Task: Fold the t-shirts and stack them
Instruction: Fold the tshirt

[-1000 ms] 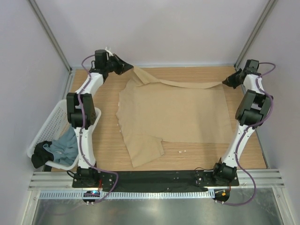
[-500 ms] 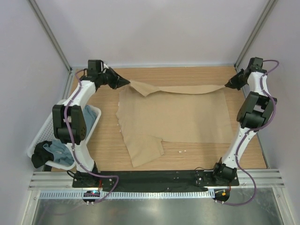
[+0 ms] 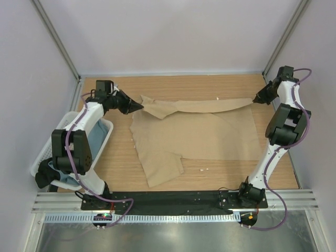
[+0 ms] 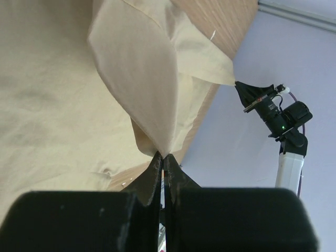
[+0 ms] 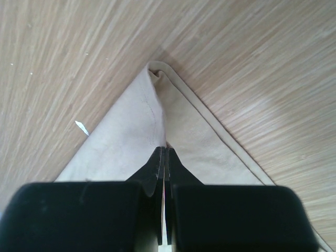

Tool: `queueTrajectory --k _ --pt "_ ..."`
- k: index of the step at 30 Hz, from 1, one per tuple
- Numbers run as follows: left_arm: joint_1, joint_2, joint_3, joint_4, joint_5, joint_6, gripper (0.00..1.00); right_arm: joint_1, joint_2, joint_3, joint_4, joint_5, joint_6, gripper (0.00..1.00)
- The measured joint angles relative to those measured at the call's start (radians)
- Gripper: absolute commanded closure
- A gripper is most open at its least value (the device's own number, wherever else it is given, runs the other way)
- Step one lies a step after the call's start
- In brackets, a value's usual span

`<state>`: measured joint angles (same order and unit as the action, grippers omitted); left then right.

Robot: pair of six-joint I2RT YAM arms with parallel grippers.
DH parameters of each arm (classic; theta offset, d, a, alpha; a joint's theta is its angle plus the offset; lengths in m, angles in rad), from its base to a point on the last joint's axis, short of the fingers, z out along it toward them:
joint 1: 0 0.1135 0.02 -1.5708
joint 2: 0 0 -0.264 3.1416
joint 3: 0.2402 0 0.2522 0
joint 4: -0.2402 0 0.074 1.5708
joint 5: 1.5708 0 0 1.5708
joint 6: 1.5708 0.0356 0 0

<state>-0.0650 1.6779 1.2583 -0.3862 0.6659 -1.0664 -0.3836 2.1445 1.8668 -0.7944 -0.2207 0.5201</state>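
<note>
The tan-beige t-shirt (image 3: 199,131) lies spread on the wooden table, its far edge lifted and folded toward the near side. My left gripper (image 3: 140,106) is shut on the shirt's far left corner (image 4: 152,105). My right gripper (image 3: 255,100) is shut on the far right corner (image 5: 157,126), close above the wood. The edge stretches between both grippers. The right gripper also shows in the left wrist view (image 4: 237,84). The grey-blue t-shirt (image 3: 94,139) lies in the basket at the left.
A white plastic mesh basket (image 3: 50,152) hangs at the table's left edge, also holding a dark cloth (image 3: 44,176). Pale walls and metal posts (image 3: 58,39) enclose the table. The black base rail (image 3: 173,199) runs along the near edge.
Both grippers have drawn the shirt's far edge toward the near side. The left arm has swung left and nearer; the folded flap now covers more of the shirt.
</note>
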Motion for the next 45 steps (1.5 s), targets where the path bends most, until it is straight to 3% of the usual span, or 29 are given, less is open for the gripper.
queueTrajectory --k 9,18,20,22,23,24,26,27,28,31,34,37,45 --pt "0.0 -0.047 -0.118 -0.011 -0.01 0.001 1.0 0.0 -0.02 -0.051 -0.013 0.034 -0.019 0.99" --pt "0.0 -0.064 -0.135 -0.039 -0.03 0.023 1.0 0.0 -0.026 -0.072 -0.014 0.048 -0.029 0.99" --pt "0.0 -0.069 -0.142 -0.053 -0.04 0.032 0.99 0.0 -0.027 -0.085 -0.013 0.052 -0.029 0.93" --pt "0.0 -0.076 -0.152 -0.069 -0.056 0.053 0.84 0.0 -0.028 -0.107 -0.006 0.055 -0.032 0.84" --pt "0.0 -0.079 -0.156 -0.084 -0.064 0.061 0.62 0.0 -0.029 -0.12 -0.005 0.059 -0.034 0.69" --pt "0.0 -0.082 -0.159 -0.1 -0.075 0.08 0.52 0.0 -0.029 -0.13 -0.005 0.063 -0.034 0.61" --pt "-0.002 -0.088 -0.157 -0.14 -0.102 0.108 0.35 0.0 -0.029 -0.14 -0.008 0.08 -0.049 0.44" --pt "-0.006 -0.092 -0.151 -0.169 -0.127 0.134 0.33 0.0 -0.029 -0.141 -0.008 0.093 -0.061 0.39" --pt "-0.011 -0.096 -0.14 -0.196 -0.155 0.154 0.32 0.0 -0.029 -0.133 -0.009 0.106 -0.076 0.33" --pt "-0.032 -0.099 -0.072 -0.25 -0.232 0.223 0.31 0.0 -0.028 -0.097 0.016 0.118 -0.101 0.29" --pt "-0.045 -0.08 0.031 -0.24 -0.29 0.293 0.37 0.0 -0.023 -0.054 0.109 0.1 -0.111 0.29" --pt "-0.048 0.038 0.193 -0.208 -0.311 0.351 0.48 0.0 -0.006 -0.035 0.192 0.079 -0.114 0.3" --pt "-0.048 0.52 0.655 -0.24 -0.395 0.457 0.58 0.0 0.13 0.029 0.28 0.025 -0.146 0.5"
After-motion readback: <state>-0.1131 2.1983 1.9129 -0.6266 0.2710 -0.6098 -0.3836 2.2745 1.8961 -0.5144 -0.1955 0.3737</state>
